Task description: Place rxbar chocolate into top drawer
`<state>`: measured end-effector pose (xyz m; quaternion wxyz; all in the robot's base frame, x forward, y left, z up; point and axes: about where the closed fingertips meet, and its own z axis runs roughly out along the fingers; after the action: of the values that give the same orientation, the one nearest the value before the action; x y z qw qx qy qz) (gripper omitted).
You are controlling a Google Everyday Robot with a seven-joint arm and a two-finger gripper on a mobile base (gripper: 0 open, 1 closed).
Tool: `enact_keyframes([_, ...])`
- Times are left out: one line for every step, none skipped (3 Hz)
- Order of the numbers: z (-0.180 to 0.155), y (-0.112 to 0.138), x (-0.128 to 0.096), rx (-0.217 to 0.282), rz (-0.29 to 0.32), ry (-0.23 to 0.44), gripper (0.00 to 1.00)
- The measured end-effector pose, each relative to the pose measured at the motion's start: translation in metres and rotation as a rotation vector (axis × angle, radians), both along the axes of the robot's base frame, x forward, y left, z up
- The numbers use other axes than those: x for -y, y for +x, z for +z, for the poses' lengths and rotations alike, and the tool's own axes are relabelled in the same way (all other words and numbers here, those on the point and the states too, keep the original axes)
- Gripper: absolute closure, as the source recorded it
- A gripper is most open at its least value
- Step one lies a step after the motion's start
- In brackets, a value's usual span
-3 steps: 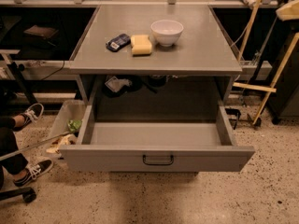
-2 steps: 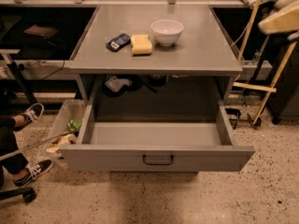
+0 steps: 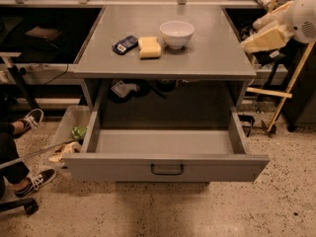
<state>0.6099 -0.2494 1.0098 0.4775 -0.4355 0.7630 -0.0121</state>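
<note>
One gripper [image 3: 254, 39], upper right, state we cannot tell; rxbar chocolate unseen, so we locate it first; top drawer [image 3: 167, 168] open.

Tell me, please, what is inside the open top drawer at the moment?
A silver-grey packet and dark items show at the back of the top drawer. The strip just behind its front panel is hidden. The gripper hangs at the right, beside the cabinet top, not over the drawer.
</note>
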Motion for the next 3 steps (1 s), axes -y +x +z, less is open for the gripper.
enact_keyframes([-0.046,-0.009,-0.048,-0.048,0.139,0.056,1.0])
enact_keyframes([-0.11,-0.022,-0.127,-0.145,0.365,0.122,1.0])
enact_keyframes([-0.186,-0.006,-0.191,-0.236,0.536,0.14,1.0])
